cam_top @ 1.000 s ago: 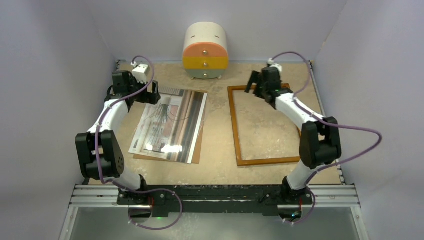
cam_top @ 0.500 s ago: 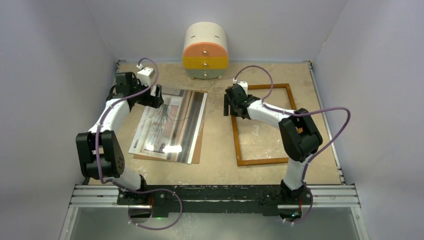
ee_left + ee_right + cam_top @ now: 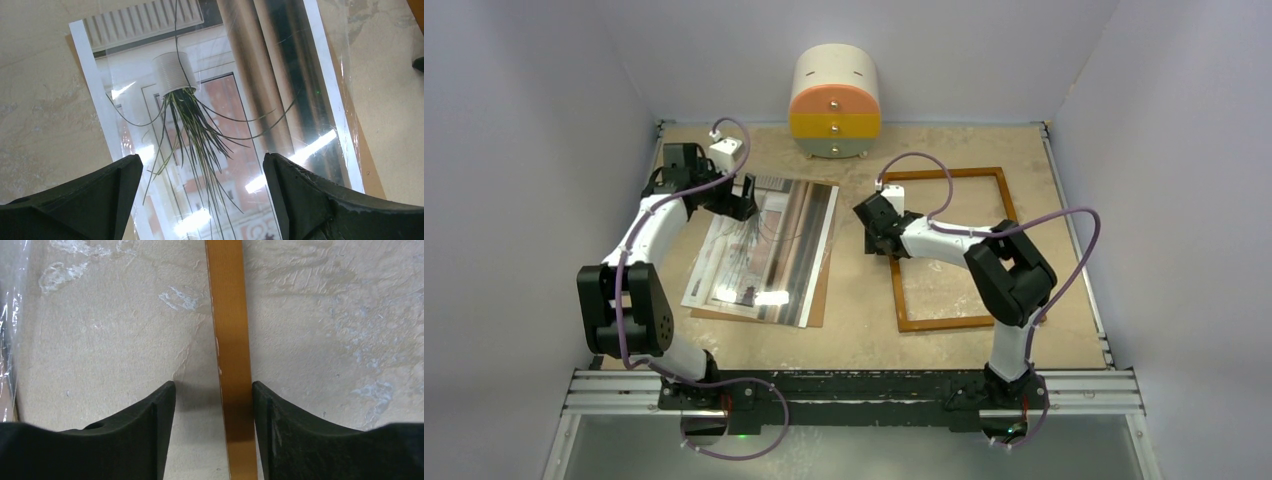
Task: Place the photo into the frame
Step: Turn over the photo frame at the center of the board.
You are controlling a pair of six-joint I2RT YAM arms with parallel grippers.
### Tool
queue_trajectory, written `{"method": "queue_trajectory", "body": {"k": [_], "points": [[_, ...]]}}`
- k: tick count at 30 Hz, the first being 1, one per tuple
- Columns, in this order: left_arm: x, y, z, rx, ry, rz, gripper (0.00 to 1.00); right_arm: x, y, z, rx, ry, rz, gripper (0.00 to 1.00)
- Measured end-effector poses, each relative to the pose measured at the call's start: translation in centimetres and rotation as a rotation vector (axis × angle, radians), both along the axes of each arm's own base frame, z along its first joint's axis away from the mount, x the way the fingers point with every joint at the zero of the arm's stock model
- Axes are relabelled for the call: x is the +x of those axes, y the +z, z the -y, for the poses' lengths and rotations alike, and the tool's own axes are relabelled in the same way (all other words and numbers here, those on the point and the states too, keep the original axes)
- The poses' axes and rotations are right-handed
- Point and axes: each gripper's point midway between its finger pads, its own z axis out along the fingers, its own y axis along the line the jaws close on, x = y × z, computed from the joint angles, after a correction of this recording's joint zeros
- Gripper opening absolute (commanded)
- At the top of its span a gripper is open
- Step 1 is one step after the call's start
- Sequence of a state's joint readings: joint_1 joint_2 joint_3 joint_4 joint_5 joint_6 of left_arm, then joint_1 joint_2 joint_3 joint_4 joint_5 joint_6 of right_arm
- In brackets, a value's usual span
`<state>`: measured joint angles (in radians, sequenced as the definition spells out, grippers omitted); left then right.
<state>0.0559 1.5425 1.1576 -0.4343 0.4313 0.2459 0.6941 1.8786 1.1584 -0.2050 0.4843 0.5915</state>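
The task is judged to be at its start; nothing has yet been placed in the frame [image 3: 949, 323], whose opening shows only bare table [image 3: 864, 300]. The frame is seen lying flat on the right half of the table; the photo [image 3: 764, 250] is laid picture side up on a brown backing board [image 3: 822, 290] on the left half, well apart from the frame.

The left gripper [image 3: 739, 200] is held above the far end of the photo; in its wrist view the jaws are spread wide, with the printed plant between them and nothing grasped; the fingers are well clear of the print.

The right gripper [image 3: 871, 228] is placed at the frame's left rail; in its wrist view the rail is straddled by the two fingers, close against one and with a clear gap to the other, so the wood is not judged to be clamped; the jaws are only partly spread.

What is left is taken to be nearly everything; the frame is likely to be gripped by its rail and moved over to the photo.
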Motion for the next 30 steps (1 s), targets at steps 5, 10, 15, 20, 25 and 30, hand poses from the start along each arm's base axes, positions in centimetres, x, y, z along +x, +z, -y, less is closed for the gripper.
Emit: {"method": "queue_trajectory", "body": {"k": [5,10,15,20,25,30], "points": [[-0.5,-0.2,0.4,0.007,-0.017,-0.017,1.00,-0.2,-0.1,-0.1,-0.002,-0.036,0.014,0.40],[-0.9,-0.4,0.8,0.012,-0.027,-0.034,1.00,-0.3,-0.2,-0.3,0.012,-0.069,0.021,0.19],[-1.4,-0.6,1.3,0.011,-0.041,-0.053,1.00,-0.6,-0.1,-1.0,0.044,-0.090,0.012,0.08],[-2.1,-0.8,1.5,0.012,-0.051,-0.085,1.00,-1.5,0.7,-2.6,0.099,-0.085,-0.044,0.02],[-2.2,-0.4,1.4,0.020,-0.061,-0.088,1.00,-0.9,4.3,-5.6,0.216,-0.060,-0.039,0.00],[-2.5,-0.1,1.7,0.008,-0.071,-0.104,1.00,-0.4,11.2,-8.9,0.421,-0.026,0.009,0.00]]}}
